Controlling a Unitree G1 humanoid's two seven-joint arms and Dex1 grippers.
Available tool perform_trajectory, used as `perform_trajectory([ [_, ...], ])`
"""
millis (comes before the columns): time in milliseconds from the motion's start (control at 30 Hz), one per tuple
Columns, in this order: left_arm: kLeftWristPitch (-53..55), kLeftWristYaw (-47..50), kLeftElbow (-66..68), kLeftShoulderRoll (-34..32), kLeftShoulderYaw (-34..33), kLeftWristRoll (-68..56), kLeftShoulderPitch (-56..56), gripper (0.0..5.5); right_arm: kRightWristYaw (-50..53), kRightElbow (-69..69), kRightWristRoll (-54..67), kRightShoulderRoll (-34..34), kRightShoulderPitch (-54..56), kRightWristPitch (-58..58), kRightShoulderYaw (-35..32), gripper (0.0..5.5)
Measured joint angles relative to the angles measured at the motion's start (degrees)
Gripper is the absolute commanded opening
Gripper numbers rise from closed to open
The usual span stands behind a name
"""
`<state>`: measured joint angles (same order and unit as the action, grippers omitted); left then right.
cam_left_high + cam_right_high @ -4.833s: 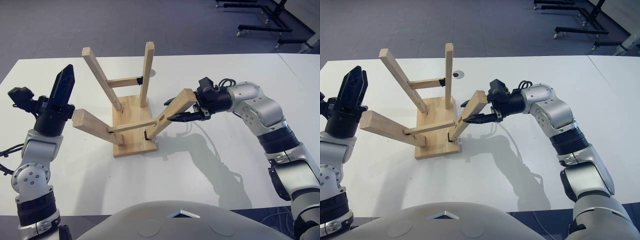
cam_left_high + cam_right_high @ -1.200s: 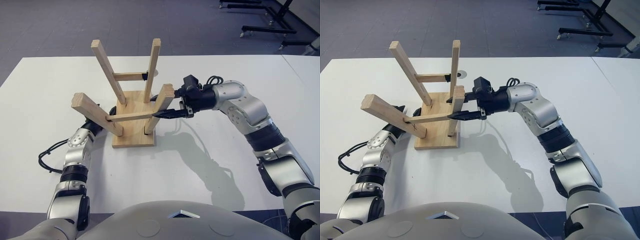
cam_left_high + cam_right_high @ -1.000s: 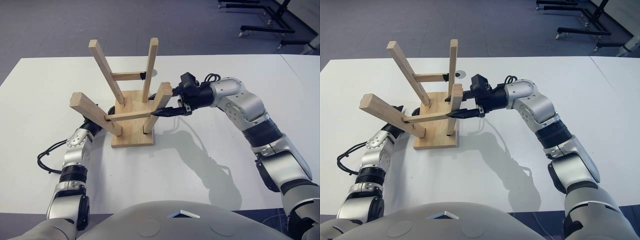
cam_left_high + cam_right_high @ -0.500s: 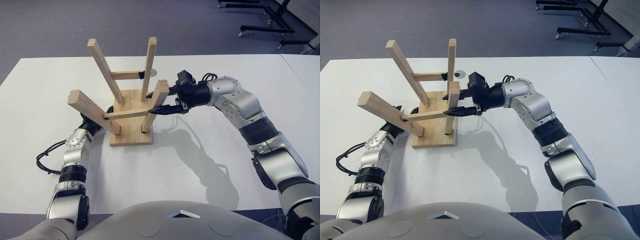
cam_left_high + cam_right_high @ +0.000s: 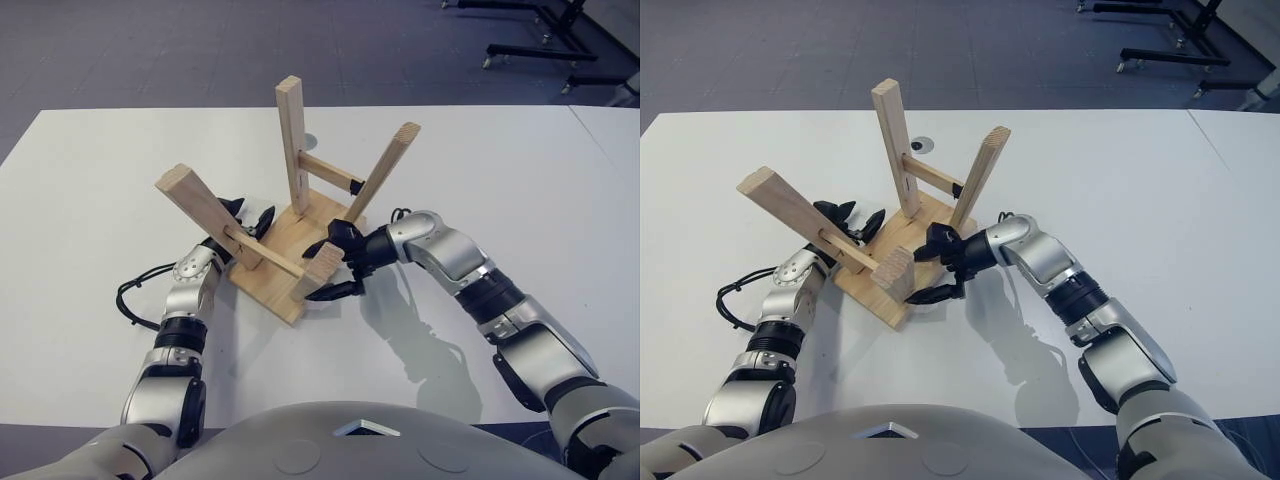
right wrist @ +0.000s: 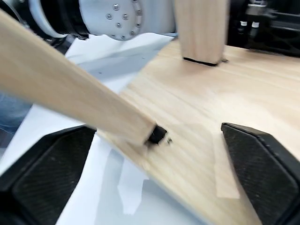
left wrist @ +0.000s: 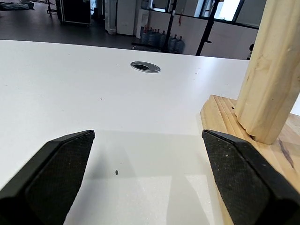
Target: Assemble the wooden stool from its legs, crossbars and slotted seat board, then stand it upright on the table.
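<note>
The wooden stool point(image 5: 300, 195) lies upside down near the middle of the white table point(image 5: 480, 170), with its slotted seat board point(image 5: 277, 293) flat on the tabletop and its 4 legs splayed upward, joined in pairs by 2 crossbars. The left gripper point(image 5: 250, 214) sits low at the board's left edge, just behind the near-left leg point(image 5: 200, 200), its 2 fingers spread with nothing between them. The right gripper point(image 5: 920, 270) is at the board's near right side, just beside the near-right leg point(image 5: 895, 268), fingers wide apart and gripping nothing.
</note>
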<state>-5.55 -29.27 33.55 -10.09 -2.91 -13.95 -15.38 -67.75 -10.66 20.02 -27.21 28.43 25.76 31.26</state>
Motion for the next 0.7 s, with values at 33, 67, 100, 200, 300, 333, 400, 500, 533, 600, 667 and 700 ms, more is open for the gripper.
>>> perform_trajectory([
  [33, -0.02, 0.0, 0.08, 0.0, -0.02, 0.08, -0.04, 4.21, 0.19, 0.51, -0.37, -0.92, -0.86, -0.59, -0.85, 4.98],
  [67, -0.05, -0.03, 0.16, 0.04, -0.05, 0.2, -0.11, 4.21, 0.34, 1.23, -1.0, -2.14, -2.1, -0.98, -2.25, 4.98],
  [100, -0.06, -0.05, 0.22, 0.08, -0.05, 0.31, -0.2, 4.21, 0.48, 2.3, -1.12, -3.46, -3.23, -1.25, -3.22, 4.98],
  [200, -0.03, 0.02, -0.21, 0.08, -0.17, 0.5, 0.1, 4.21, -0.39, 4.85, -1.5, -8.61, -6.83, -1.98, -7.07, 4.98],
  [300, 0.07, 0.16, -1.86, 0.09, -0.29, 0.66, 1.37, 4.21, -0.9, 7.36, -0.29, -12.31, -10.64, 0.16, -11.19, 4.98],
  [333, 0.21, 0.29, -2.34, 0.08, -0.32, 0.66, 1.72, 4.21, -0.99, 8.4, 0.59, -13.02, -11.51, 1.07, -12.56, 4.98],
  [400, 0.95, 0.55, -5.62, -0.05, -0.27, 0.72, 4.0, 4.21, -0.89, 10.9, 1.5, -15.06, -14.06, 1.63, -15.93, 4.98],
  [500, 4.13, 0.22, -14.81, -2.04, -0.06, 0.75, 10.92, 4.21, 3.65, 11.32, -0.02, -16.52, -20.25, 0.82, -18.64, 4.98],
  [533, 5.47, 0.05, -18.24, -3.0, 0.07, 0.71, 13.48, 4.21, 5.64, 11.42, -1.24, -15.61, -21.97, 0.49, -18.62, 4.98],
  [600, 8.07, -0.28, -24.32, -4.82, 0.89, 0.89, 17.3, 4.21, 9.76, 11.85, -3.19, -13.06, -23.18, -1.3, -18.05, 4.98],
  [667, 11.04, -1.66, -29.6, -7.02, 1.4, 0.85, 20.46, 4.21, 15.23, 11.7, -5.73, -9.46, -23.95, -3.45, -17.54, 4.98],
  [700, 12.02, -1.86, -31.01, -7.84, 1.45, 0.85, 21.38, 4.21, 17.44, 11.37, -6.82, -8.25, -24.13, -4.26, -17.38, 4.98],
])
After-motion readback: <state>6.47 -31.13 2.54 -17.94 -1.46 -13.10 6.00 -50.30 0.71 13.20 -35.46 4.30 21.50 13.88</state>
